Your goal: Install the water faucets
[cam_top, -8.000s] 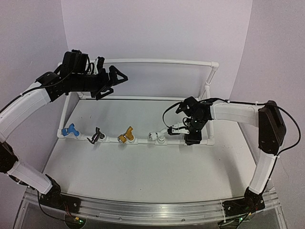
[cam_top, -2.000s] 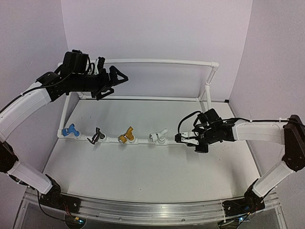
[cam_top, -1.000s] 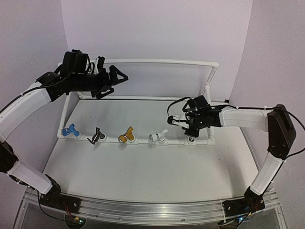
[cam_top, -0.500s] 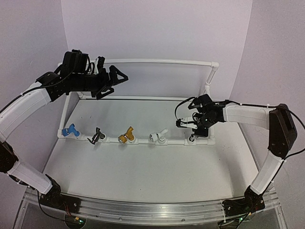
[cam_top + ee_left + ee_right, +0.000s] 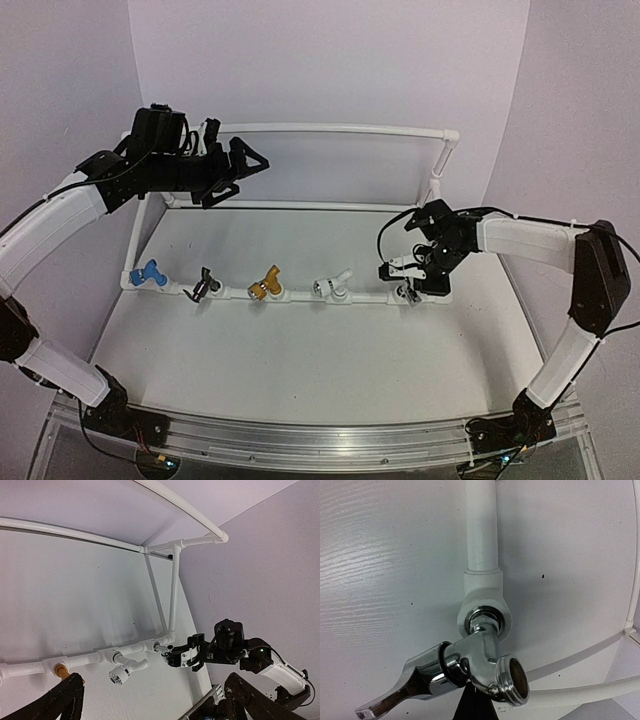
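Five water faucets sit along the front pipe (image 5: 300, 297): blue (image 5: 148, 272), black (image 5: 205, 285), gold (image 5: 267, 284), white (image 5: 333, 286) and silver (image 5: 405, 293). In the right wrist view the silver faucet (image 5: 480, 667) is seated in a white tee fitting (image 5: 482, 600), its handle pointing lower left. My right gripper (image 5: 394, 270) is shut with nothing between its fingers. Its dark tip (image 5: 472, 705) lies just under the faucet body; I cannot tell if it touches. My left gripper (image 5: 235, 165) hangs open high at the back left, empty. It looks down on the white faucet (image 5: 125, 669) and the silver one (image 5: 167, 649).
The white pipe frame's upper rail (image 5: 330, 128) and its right corner post (image 5: 437, 180) rise behind the faucets. A black cable (image 5: 385, 235) loops off the right wrist. Lilac walls close in the back and both sides. A metal rail (image 5: 300, 435) runs along the near edge.
My shut right gripper has come from behind and left of the pipe, across to the silver faucet. The left arm has not moved.
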`<state>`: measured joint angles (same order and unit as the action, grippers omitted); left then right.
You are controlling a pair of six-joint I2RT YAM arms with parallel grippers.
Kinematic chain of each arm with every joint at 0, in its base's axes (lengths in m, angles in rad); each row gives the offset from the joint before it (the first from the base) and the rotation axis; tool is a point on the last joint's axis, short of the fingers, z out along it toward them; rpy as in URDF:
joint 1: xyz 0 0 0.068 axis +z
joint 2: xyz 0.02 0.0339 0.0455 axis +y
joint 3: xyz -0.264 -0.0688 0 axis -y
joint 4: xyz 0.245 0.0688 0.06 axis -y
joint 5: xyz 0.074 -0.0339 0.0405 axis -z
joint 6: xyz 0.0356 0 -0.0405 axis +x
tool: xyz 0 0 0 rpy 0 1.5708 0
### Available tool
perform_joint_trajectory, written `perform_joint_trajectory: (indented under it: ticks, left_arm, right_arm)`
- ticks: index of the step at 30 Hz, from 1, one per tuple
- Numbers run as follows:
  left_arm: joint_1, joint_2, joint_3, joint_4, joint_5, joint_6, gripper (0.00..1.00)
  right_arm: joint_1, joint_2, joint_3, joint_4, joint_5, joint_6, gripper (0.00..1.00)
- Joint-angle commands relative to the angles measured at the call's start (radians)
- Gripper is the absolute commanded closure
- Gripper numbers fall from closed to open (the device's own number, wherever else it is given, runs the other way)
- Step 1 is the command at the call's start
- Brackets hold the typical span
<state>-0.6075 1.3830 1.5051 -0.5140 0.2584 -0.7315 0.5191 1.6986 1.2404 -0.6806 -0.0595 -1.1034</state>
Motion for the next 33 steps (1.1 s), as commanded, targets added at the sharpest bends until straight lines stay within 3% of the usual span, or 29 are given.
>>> perform_joint_trajectory:
  ticks: [1, 13, 21, 33]
  left_arm:
    - [0.006, -0.015, 0.046, 0.016, -0.003, 0.018, 0.02]
    - [0.006, -0.025, 0.042, 0.009, -0.009, 0.015, 0.02]
    - [0.006, -0.027, 0.035, 0.015, -0.008, 0.012, 0.03]
    - [0.006, -0.039, 0.029, 0.009, -0.019, 0.01, 0.02]
  right_arm:
    - [-0.004, -0.058, -0.026, -0.058, -0.12, -0.005, 1.0]
    - [-0.012, -0.117, -0.132, 0.008, -0.09, 0.024, 1.0]
    - [-0.085, -0.133, -0.145, 0.065, -0.064, -0.001, 1.0]
    - [-0.057, -0.126, -0.225, 0.145, -0.142, 0.03, 1.0]
